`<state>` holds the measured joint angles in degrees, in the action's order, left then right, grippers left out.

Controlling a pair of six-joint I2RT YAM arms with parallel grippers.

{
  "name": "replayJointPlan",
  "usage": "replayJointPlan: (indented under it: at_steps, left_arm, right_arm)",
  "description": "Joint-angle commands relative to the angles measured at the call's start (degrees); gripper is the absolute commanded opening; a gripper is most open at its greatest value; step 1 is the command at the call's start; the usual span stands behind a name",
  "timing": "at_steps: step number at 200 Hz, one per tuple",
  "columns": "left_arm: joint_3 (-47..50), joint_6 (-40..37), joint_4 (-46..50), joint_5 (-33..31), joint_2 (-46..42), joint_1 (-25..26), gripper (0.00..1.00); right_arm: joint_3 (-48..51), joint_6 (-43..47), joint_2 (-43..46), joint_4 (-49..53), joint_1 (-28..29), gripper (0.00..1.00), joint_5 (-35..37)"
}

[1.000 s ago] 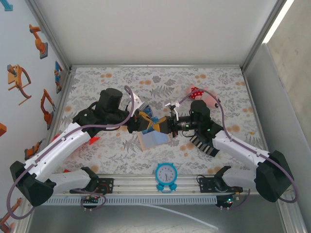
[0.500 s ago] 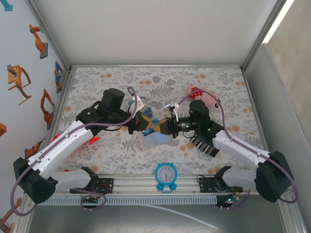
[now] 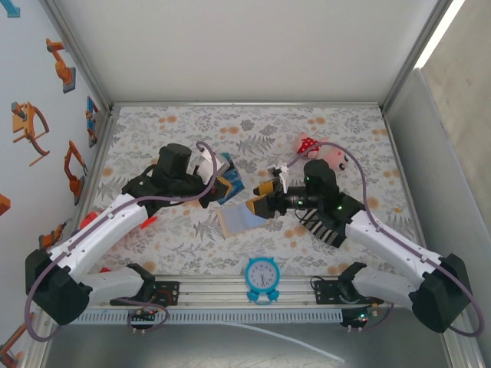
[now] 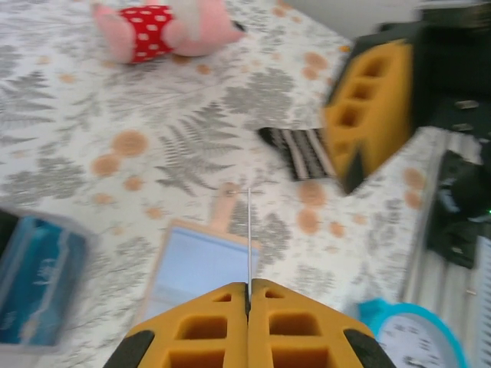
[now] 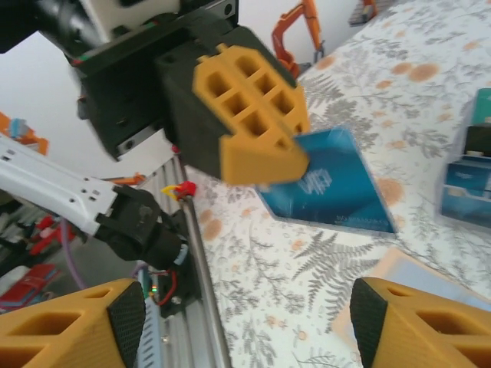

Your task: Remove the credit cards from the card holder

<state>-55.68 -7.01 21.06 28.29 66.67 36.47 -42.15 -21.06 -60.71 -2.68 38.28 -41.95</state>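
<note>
A blue clock [image 3: 262,274] sits at the near edge of the floral table [image 3: 360,130]. Just beyond it, a small wooden board with a handle lies pale blue face up. Above it the right gripper [image 3: 261,197] gapes wide, holding nothing. Facing it, the left gripper [image 4: 248,287] pinches a blue credit card [image 5: 330,192] in the air, apart from the card holder. A pink plush toy [image 3: 326,151] lies farther back.

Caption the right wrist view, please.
Left gripper pinches a blue credit card over the floral table, framed by the open right gripper.
</note>
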Motion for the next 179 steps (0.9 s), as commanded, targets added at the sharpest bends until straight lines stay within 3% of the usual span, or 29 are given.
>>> replayJointPlan:
  at_steps: [1, 52, 65, 116, 179]
  left_arm:
    - [2.39, -5.82, -9.57, -3.79, -0.39, -1.91, 0.00]
    - [-0.64, -16.54, -12.02, -4.12, 8.11, -5.99, 0.00]
    - [-2.53, -18.90, -11.12, -4.21, 11.33, -6.85, 0.00]
    - [-7.57, -23.80, -10.05, -4.56, 21.53, -9.04, 0.00]
    - [-10.54, -26.54, -7.29, -4.27, 28.17, -9.18, 0.00]
  right_arm:
    - [-2.32, 2.73, 2.67, 5.35, 0.08, 0.73, 6.88]
    - [-1.88, 2.19, 5.75, 9.49, -0.01, 0.77, 17.81]
    - [-2.06, 1.55, 5.89, 10.53, 0.04, 0.99, 20.56]
    - [-3.12, 0.14, 5.47, 14.01, 0.04, 0.99, 27.53]
    - [-2.85, -0.21, 5.51, 14.80, 0.08, 0.99, 29.30]
